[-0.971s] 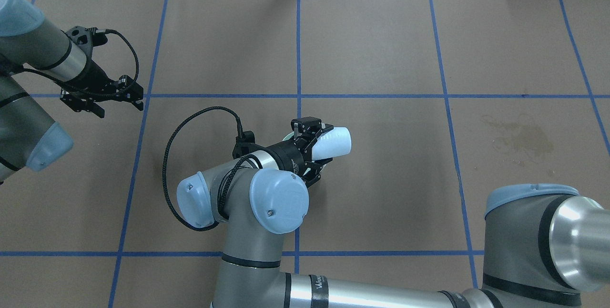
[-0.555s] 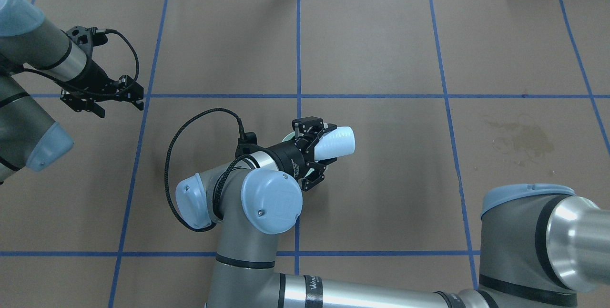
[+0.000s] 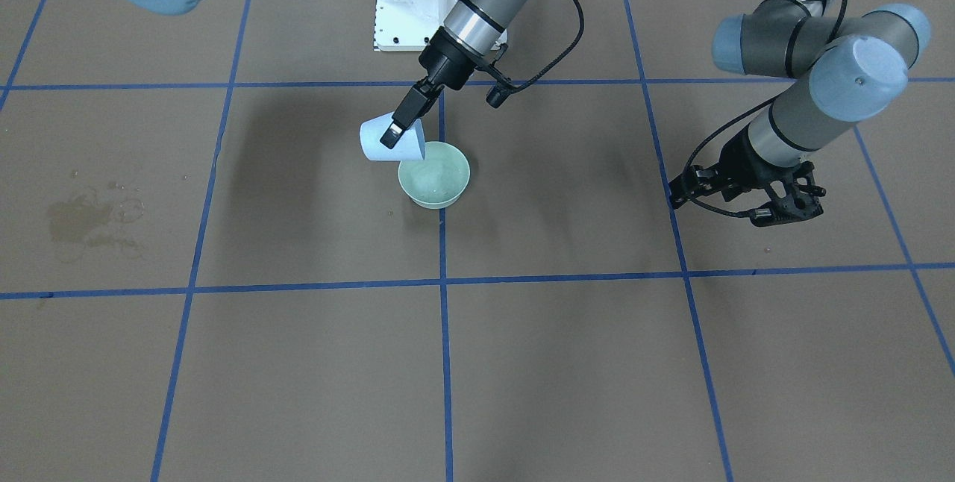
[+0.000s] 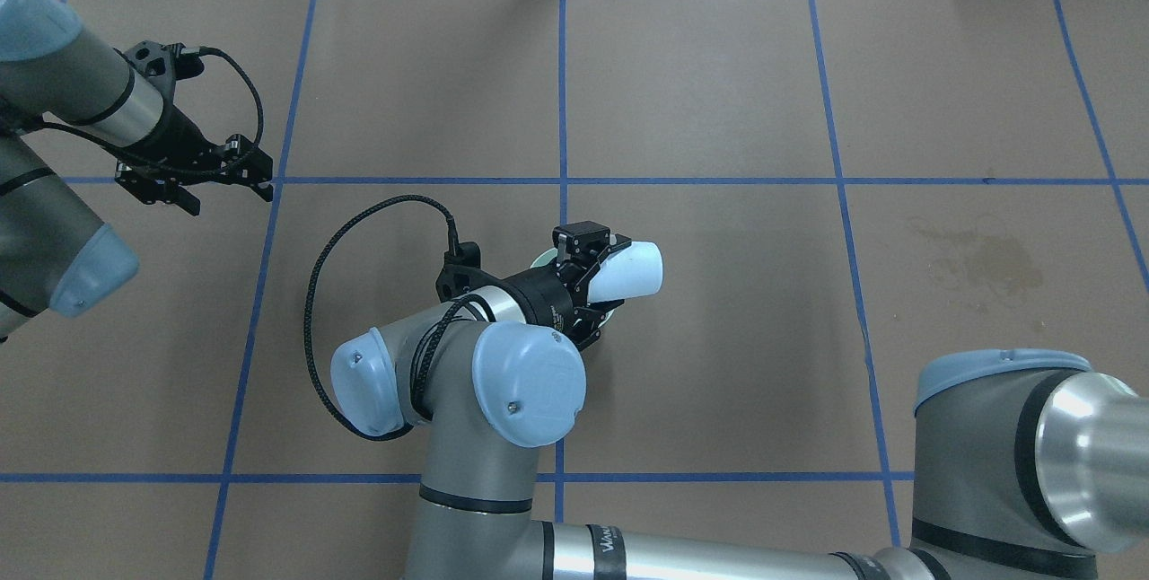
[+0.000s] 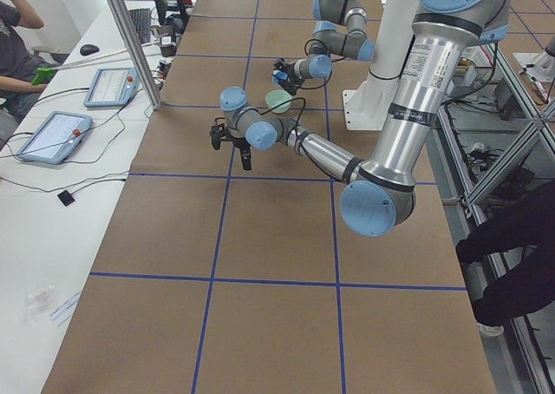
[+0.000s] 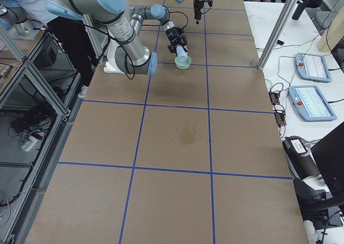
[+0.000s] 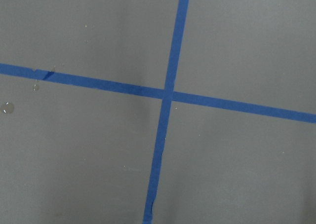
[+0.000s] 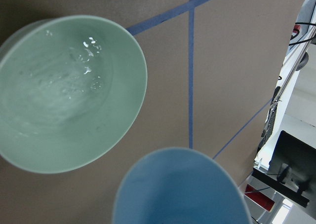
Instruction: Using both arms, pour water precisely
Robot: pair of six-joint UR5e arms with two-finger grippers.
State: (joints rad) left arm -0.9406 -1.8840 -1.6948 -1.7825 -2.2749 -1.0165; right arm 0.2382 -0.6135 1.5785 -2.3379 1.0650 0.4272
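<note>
Right gripper [image 4: 609, 282]: fingers clamped on a pale blue cup [image 4: 635, 268], one on each side of its wall. I read the cup as tipped well over, with its mouth towards the bowl.

Table [image 4: 718, 364]: brown paper, blue tape grid. There is a dried stain [image 4: 983, 261] well off to the robot's right.

Left gripper [image 4: 193, 178]: hangs above a tape crossing, well apart from the bowl. Its fingers stand apart and hold nothing.

Green bowl [image 3: 448, 191]: upright on the table, beneath the right gripper. From overhead I see only a sliver of it. In the front view the cup's lip sits over its rim.

Water [image 8: 85, 61]: a shallow film with white glints in the bowl's bottom, below the right gripper and beside the cup's mouth.
</note>
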